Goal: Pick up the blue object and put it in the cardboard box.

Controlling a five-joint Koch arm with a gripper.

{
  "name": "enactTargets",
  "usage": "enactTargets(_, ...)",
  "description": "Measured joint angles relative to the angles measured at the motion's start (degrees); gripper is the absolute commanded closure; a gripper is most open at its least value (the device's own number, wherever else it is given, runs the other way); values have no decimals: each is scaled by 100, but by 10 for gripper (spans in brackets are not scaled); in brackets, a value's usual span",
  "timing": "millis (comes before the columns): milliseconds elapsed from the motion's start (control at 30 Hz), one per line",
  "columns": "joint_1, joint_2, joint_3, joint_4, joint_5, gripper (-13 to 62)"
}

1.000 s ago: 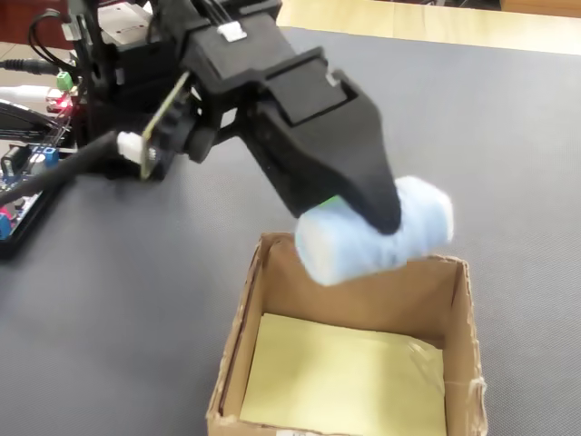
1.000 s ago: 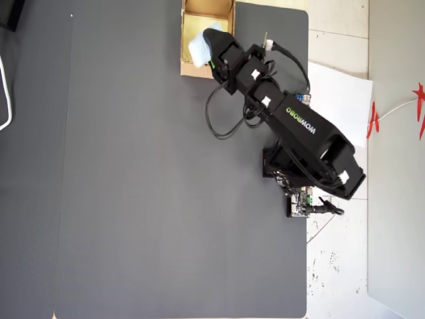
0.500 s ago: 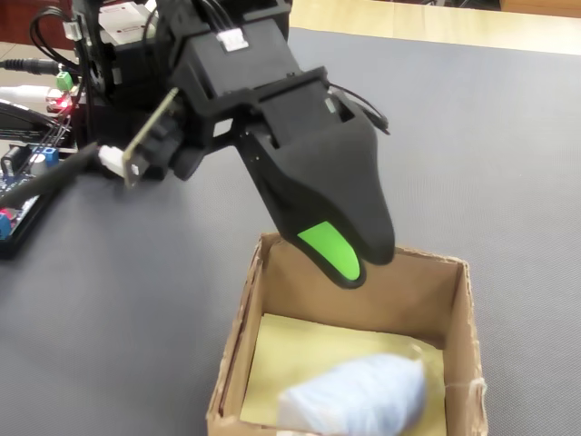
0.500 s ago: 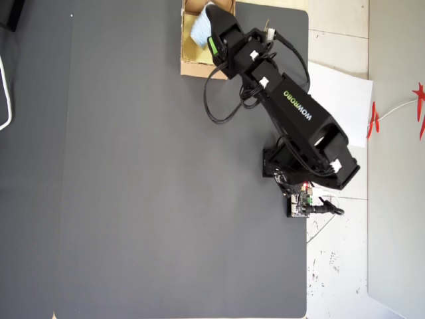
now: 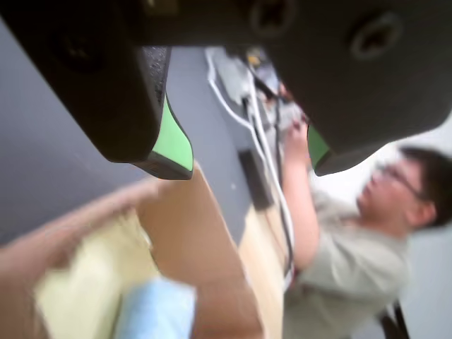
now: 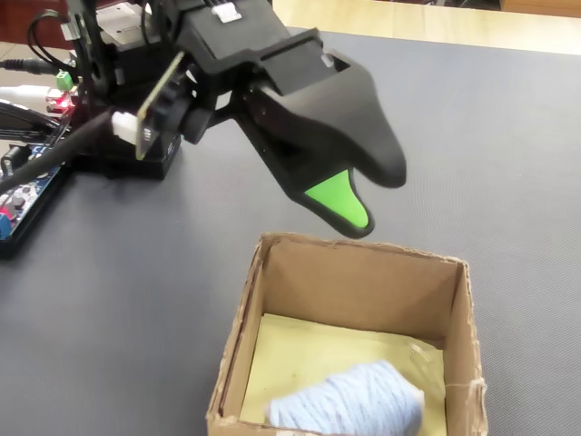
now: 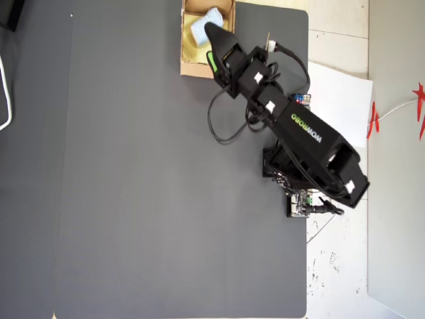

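The pale blue object (image 6: 349, 404) lies inside the cardboard box (image 6: 363, 254) on its yellow bottom, near the front wall in the fixed view. The wrist view shows the blue object (image 5: 155, 311) low down inside the box (image 5: 191, 240). My gripper (image 6: 372, 195) hovers just above the box's far rim, open, with nothing between its green-padded jaws. In the wrist view the gripper (image 5: 247, 159) has its two pads far apart. Seen from overhead, the gripper (image 7: 209, 45) overlaps the box (image 7: 189, 66) at the mat's top edge, beside the blue object (image 7: 198, 25).
A blue circuit board (image 6: 18, 204) and cables lie beside the arm's base (image 6: 118, 154) at the left of the fixed view. A person (image 5: 353, 247) sits beyond the table in the wrist view. White paper (image 7: 339, 100) lies right of the grey mat.
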Motion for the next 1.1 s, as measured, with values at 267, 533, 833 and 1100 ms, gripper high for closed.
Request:
enactTargets(267, -1529, 1125, 1503, -870, 237, 154)
enactTargets(533, -2689, 1521, 2830, -1283, 290, 153)
enactTargets(833, -3683, 1529, 3208, -659, 527, 153)
enactTargets(1100, -3445, 1529, 3208, 369, 686, 153)
